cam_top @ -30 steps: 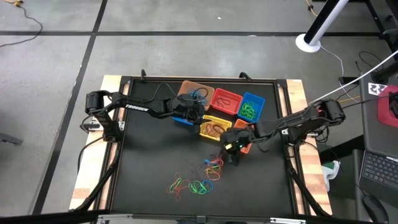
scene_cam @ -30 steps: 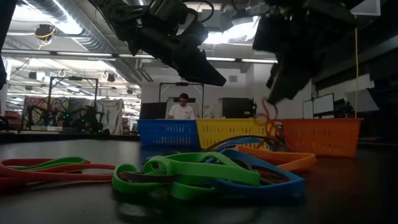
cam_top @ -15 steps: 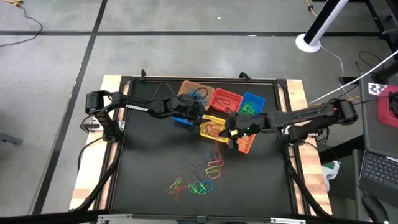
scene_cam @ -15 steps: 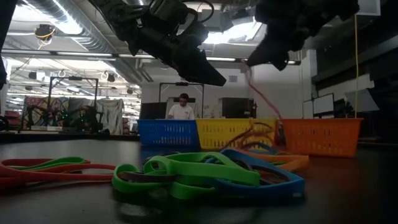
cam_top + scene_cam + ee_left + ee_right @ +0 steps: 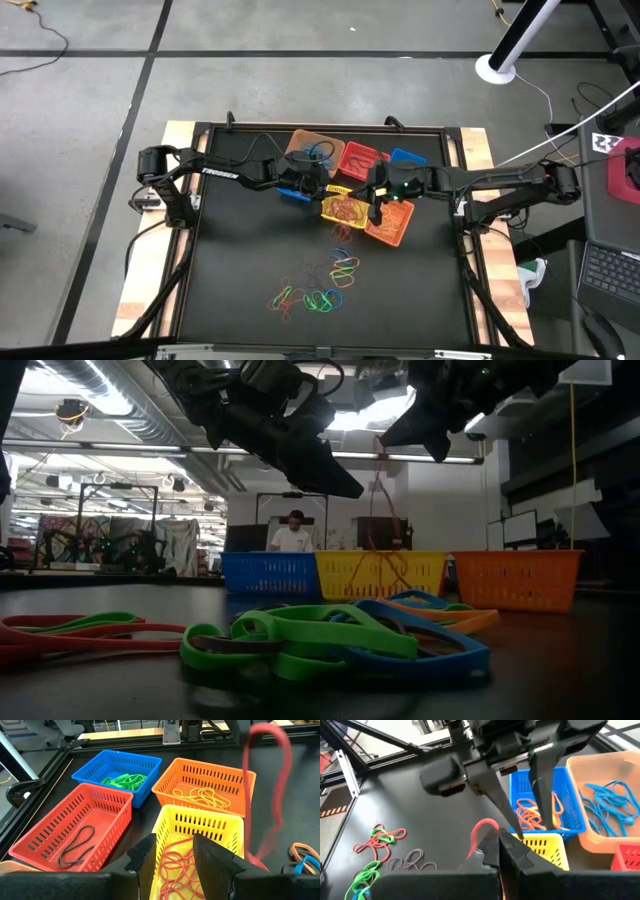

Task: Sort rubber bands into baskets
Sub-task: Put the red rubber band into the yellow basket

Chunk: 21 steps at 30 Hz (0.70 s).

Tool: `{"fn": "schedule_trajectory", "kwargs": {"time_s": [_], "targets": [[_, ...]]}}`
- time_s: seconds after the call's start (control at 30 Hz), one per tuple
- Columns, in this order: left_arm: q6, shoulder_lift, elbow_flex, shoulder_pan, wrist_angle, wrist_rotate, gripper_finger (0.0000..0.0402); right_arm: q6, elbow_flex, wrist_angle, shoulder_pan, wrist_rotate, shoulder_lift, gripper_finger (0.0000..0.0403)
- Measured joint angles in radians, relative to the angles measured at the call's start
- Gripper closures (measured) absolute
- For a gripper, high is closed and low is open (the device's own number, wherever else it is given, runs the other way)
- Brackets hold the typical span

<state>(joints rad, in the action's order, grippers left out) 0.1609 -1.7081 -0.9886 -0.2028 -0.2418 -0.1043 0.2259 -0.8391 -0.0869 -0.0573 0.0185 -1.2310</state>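
Observation:
My right gripper (image 5: 374, 203) hovers over the yellow basket (image 5: 345, 208), shut on a long red rubber band (image 5: 267, 795) that dangles below it. My left gripper (image 5: 308, 186) stays open with nothing in it over the yellow basket, beside the near blue basket (image 5: 292, 194), which holds orange bands (image 5: 535, 815). The yellow basket has red bands lying in it (image 5: 175, 865). A loose pile of coloured rubber bands (image 5: 318, 288) lies flat on the mat nearer the front edge. My right gripper pinches the red band's upper loop (image 5: 481, 827) between its two shut fingers, coming from the table's right and slanting down. The band hangs slack below the fingers (image 5: 378, 510). Its lower end (image 5: 256, 861) hangs well below rim height beside the yellow basket.
Around the yellow basket stand a tan-orange basket (image 5: 314, 147) with blue bands, a red basket (image 5: 362, 160), a far blue basket (image 5: 120, 770) with green bands and an orange basket (image 5: 392, 226). The two grippers are close together. A person (image 5: 294, 532) is far behind the table.
My right gripper has risen from the loose pile and gone toward the table's far edge, tipping up from steeply down toward level. It has stayed shut. The red band has been drawn up out of the pile and now hangs by the yellow basket.

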Motion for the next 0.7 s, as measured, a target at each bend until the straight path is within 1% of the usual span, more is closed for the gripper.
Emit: {"fn": "schedule_trajectory", "kwargs": {"time_s": [0.23, 0.4, 0.6, 0.7], "targets": [[-0.002, 0.0, 0.0, 0.0, 0.0, 0.0, 0.0274, -0.05, 0.0, 0.038, -0.011, -0.016, 0.004, 0.0403], [-0.002, 0.0, 0.0, 0.0, 0.0, 0.0, 0.0274, -0.051, 0.0, 0.052, -0.011, -0.011, 0.004, 0.0403], [-0.005, 0.0, 0.0, 0.005, 0.0, -0.008, 0.0274, -0.052, 0.0, 0.172, -0.01, 0.137, 0.004, 0.0403], [-0.005, 0.0, 0.0, 0.02, 0.0, -0.038, 0.0274, -0.052, 0.0, 0.218, -0.009, 0.169, 0.004, 0.0403]]}}
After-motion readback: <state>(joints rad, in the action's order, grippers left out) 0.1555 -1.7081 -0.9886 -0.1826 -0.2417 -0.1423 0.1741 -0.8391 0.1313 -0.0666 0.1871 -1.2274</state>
